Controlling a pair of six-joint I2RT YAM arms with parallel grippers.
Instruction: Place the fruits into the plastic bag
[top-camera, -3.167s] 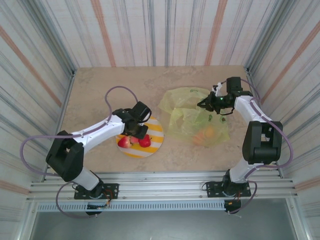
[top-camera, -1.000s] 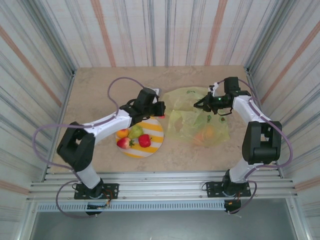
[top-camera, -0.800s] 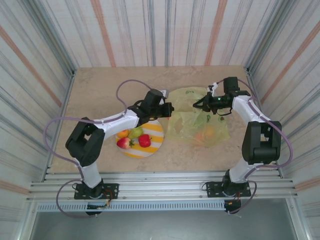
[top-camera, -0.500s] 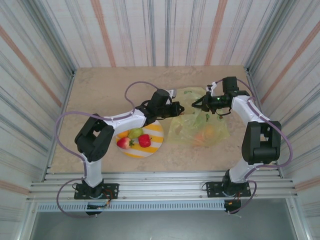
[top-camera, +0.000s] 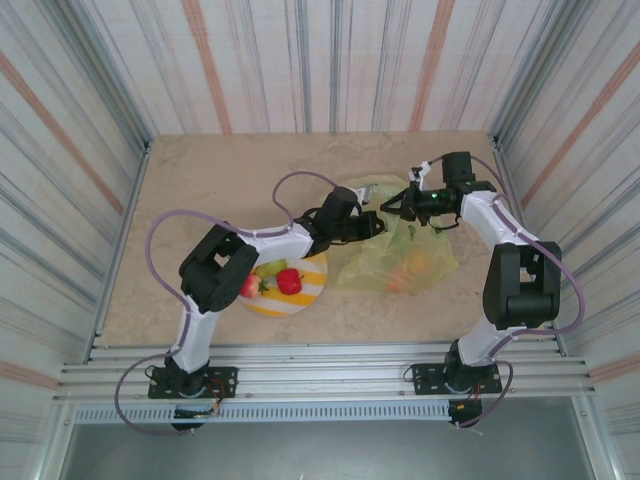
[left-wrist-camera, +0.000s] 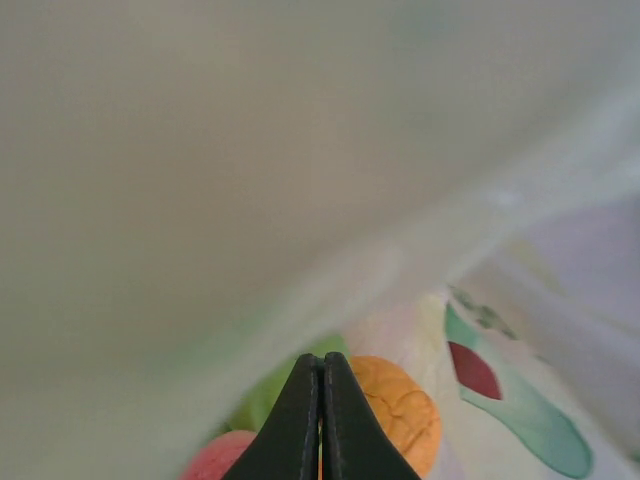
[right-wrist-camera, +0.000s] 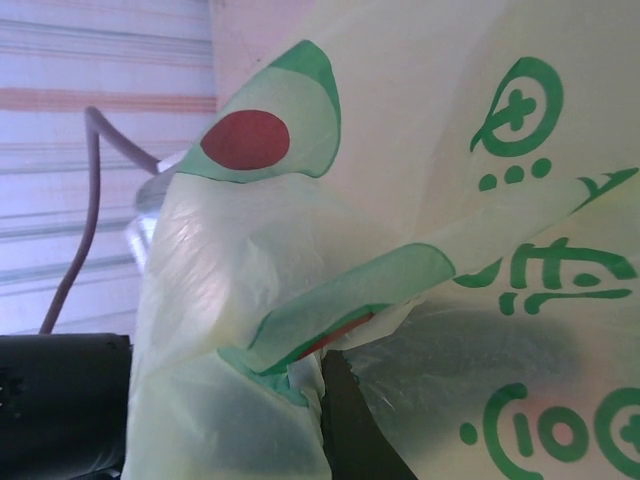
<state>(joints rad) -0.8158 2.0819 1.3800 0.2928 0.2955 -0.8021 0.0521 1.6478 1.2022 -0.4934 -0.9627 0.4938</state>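
— What sits left of the translucent yellow crinkly plastic bag (top-camera: 372, 262)?
— A round yellow-and-white striped plate (top-camera: 306, 296) on the bench (top-camera: 200, 200), with a small red apple (top-camera: 289, 281) on it. The left end effector (top-camera: 376, 226) is in the bag's mouth. Its fingers are pressed together with nothing between them, and a round orange fruit (left-wrist-camera: 400, 405) lies just past the tips.
— And the right end effector (top-camera: 393, 208)?
— Clamped on the bag's far rim.

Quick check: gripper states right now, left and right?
Left gripper: closed, fingertips together inside the plastic bag.
Right gripper: closed on the plastic bag's edge.
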